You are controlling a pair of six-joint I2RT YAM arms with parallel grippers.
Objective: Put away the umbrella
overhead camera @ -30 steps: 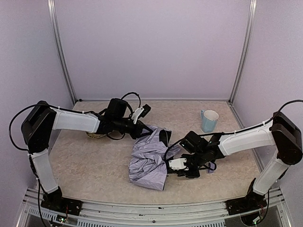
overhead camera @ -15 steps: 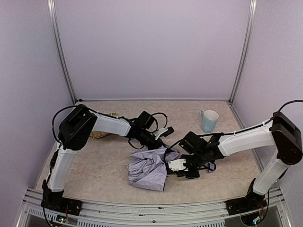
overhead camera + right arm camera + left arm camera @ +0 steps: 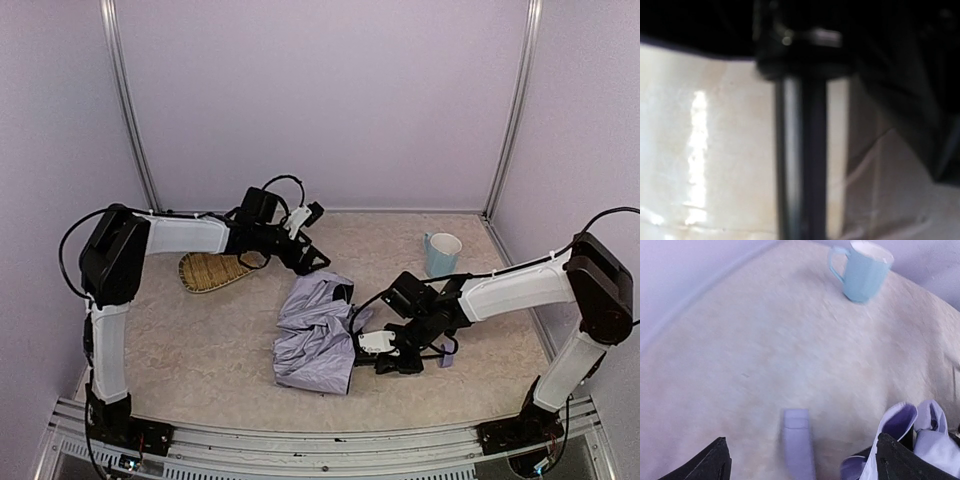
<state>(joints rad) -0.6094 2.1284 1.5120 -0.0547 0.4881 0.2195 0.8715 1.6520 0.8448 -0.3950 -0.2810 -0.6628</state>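
Umbrella lies crumpled on the tabletop, roughly centre, a bit toward the near edge. Its pale lavender-grey fabric is bunched in loose folds. Its handle, a small lavender block, lies to the right of the fabric, w/ the right arm's wrist between the two.

Right end effector sits low at the fabric's right edge, touching it or very nearly. Right wrist cam is very close & blurred: a thin black shaft runs vertically through mid-frame, w/ dark shapes above and pale tabletop behind. Whether this end effector is clamped on the shaft can't be told, since its fingers aren't distinguishable in any view.

Left end effector hovers behind the umbrella, apart from the fabric, spread wide w/ nothing held. Left wrist cam shows both black fingertips at the bottom corners, far apart. Between them is the handle block lying flat, w/ bare tabletop beyond and a corner of fabric at lower right.

Woven straw tray lies at back left, just beside the left forearm in the overhead view. Light blue mug stands upright at back right, well apart from the umbrella, its own grip pointing left.
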